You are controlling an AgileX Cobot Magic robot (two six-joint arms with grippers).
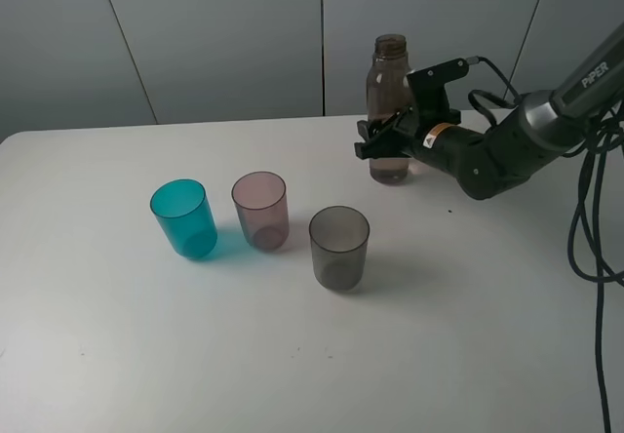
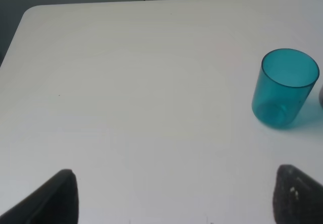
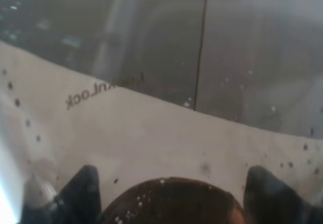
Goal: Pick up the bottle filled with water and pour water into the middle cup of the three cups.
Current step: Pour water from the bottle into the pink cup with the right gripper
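The right arm (image 1: 492,150) reaches low and level; its fingers (image 1: 375,146) flank the standing bottle (image 1: 389,82), whether pinching I cannot tell.

The bottle (image 1: 390,72) is standing on the table (image 1: 468,355) between the jaws of the right gripper (image 1: 383,142). The left cup (image 1: 183,218), middle cup (image 1: 260,209) and right cup (image 1: 339,248) are sitting in a row well left of those jaws, the right cup nearest.

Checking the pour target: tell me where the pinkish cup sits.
In the exterior high view the pinkish cup stands left of centre, between the teal cup and the grey cup.
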